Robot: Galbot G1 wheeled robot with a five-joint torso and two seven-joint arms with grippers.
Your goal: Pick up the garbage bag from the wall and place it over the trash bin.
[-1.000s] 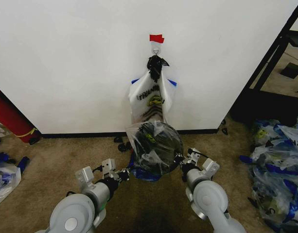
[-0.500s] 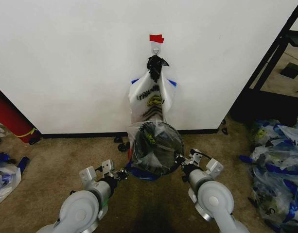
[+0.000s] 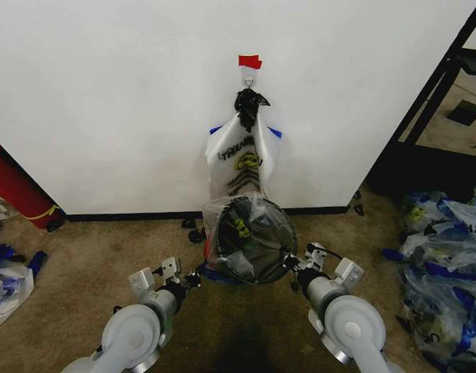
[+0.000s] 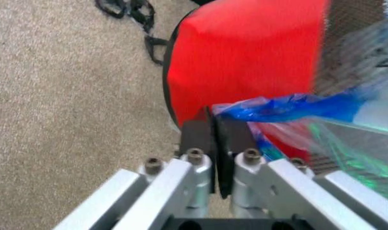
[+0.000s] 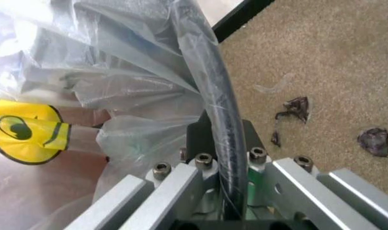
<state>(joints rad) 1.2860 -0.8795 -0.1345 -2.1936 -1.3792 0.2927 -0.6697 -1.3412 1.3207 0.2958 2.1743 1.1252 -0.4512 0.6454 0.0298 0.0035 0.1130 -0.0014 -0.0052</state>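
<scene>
The trash bin (image 3: pixel 253 250) stands on the carpet at the foot of the wall (image 3: pixel 105 101), its red base (image 4: pixel 245 57) close in the left wrist view. The see-through garbage bag (image 3: pixel 220 225) is stretched over its mouth. My left gripper (image 3: pixel 192 278) (image 4: pixel 213 122) is at the bin's lower left, shut on the bag's blue edge (image 4: pixel 290 108). On the bin's right side my right gripper (image 3: pixel 290 264) (image 5: pixel 221 132) is shut on bag film (image 5: pixel 117 72) wrapped over the black rim (image 5: pixel 210 91). A yellow smiley print (image 5: pixel 25 129) shows on the bag.
A whiter bag with black lettering (image 3: pixel 241 159) hangs from the hook (image 3: pixel 250 78) under red tape (image 3: pixel 250 61). Heaped clear-and-blue bags (image 3: pixel 447 256) lie at the right, a black frame (image 3: pixel 432 101) behind them. A red cylinder (image 3: pixel 16 190) leans at the left. Black scraps (image 3: pixel 192 229) lie by the baseboard.
The left gripper has moved lower along the bin's side, both still holding the bag. Less loose blue plastic bunches at the bin's front.
</scene>
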